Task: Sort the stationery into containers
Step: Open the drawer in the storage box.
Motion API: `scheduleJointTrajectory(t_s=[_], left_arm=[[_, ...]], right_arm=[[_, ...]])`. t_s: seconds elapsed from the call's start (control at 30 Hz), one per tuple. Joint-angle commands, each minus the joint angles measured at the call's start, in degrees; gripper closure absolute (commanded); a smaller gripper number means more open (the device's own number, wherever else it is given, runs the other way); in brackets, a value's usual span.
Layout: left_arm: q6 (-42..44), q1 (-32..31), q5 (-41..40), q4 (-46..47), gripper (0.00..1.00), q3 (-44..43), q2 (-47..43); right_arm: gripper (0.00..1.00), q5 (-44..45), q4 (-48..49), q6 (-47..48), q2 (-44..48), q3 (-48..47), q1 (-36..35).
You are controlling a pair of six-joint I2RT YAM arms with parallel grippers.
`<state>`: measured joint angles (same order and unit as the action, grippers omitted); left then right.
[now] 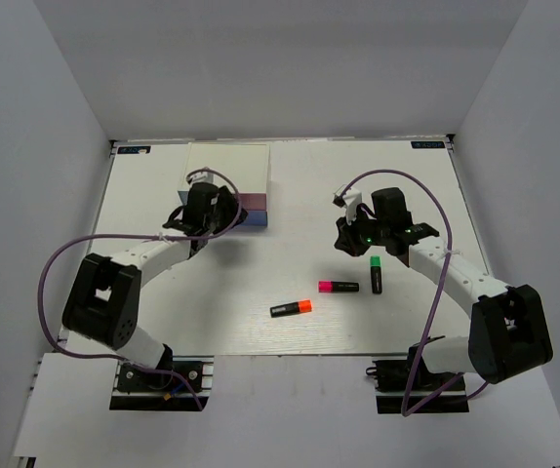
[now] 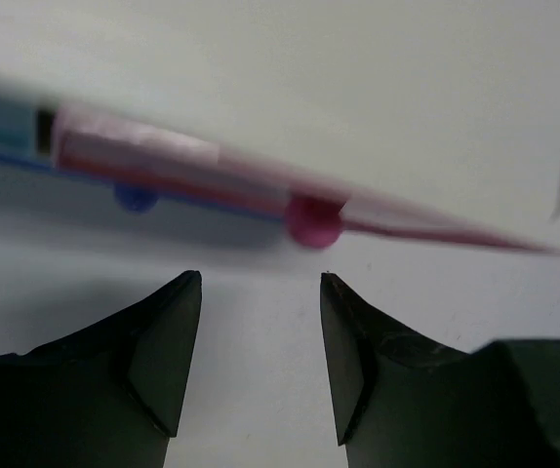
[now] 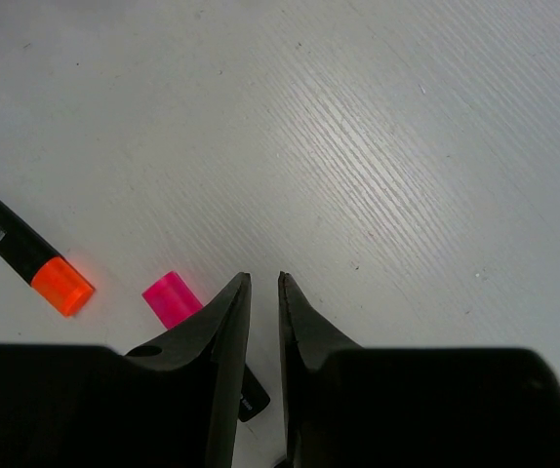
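Observation:
Three short black highlighters lie on the white table: orange-ended [image 1: 292, 308], pink-ended [image 1: 339, 287] and green-ended [image 1: 377, 274]. The cream-topped drawer box [image 1: 226, 175] stands at the back left. My left gripper [image 1: 229, 216] is open and empty just in front of its drawer fronts; the left wrist view shows it [image 2: 260, 283] facing the pink drawer's knob [image 2: 314, 222], with a blue knob [image 2: 136, 199] to the left. My right gripper [image 1: 351, 242] is slightly open and empty above the table; the right wrist view shows it [image 3: 263, 280] beside the pink highlighter [image 3: 173, 297] and the orange one [image 3: 31, 265]. Eraser, tan block and pinkish piece are out of view.
Grey walls enclose the table on three sides. Purple cables loop from both arms over the table. The arm bases [image 1: 158, 375] are clamped at the near edge.

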<state>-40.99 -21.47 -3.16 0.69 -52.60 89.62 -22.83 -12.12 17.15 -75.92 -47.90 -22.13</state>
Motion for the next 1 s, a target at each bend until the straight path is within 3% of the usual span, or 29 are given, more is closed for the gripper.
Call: scheduleJointTrajectory(t_s=[0.0,0.23,0.5,0.7,0.97], left_arm=[[-0.2,0.4,3.2,4.6,0.38,7.4,-6.6],[-6.3,1.1,3.8,11.1,0.39,22.2,-18.3],[-23.1,8.4,8.8,27.3,0.46,32.7,-14.6],[-26.9,11.4,13.6,40.2,0.45,31.4,-6.2],[-27.4,13.7,16.6,44.1,0.42,24.0,3.1]], right_arm=[[0.76,0.0,0.1,1.0,-0.1,-0.7,0.2],[0.76,-1.0,0.1,1.0,-1.2,-0.4,0.4],[0.76,-0.6,-0.5,1.3,-1.5,-1.7,0.3],[0.76,0.0,-0.7,1.8,-0.3,-0.6,0.4],[0.76,0.3,-0.6,1.7,0.1,-0.3,0.6]])
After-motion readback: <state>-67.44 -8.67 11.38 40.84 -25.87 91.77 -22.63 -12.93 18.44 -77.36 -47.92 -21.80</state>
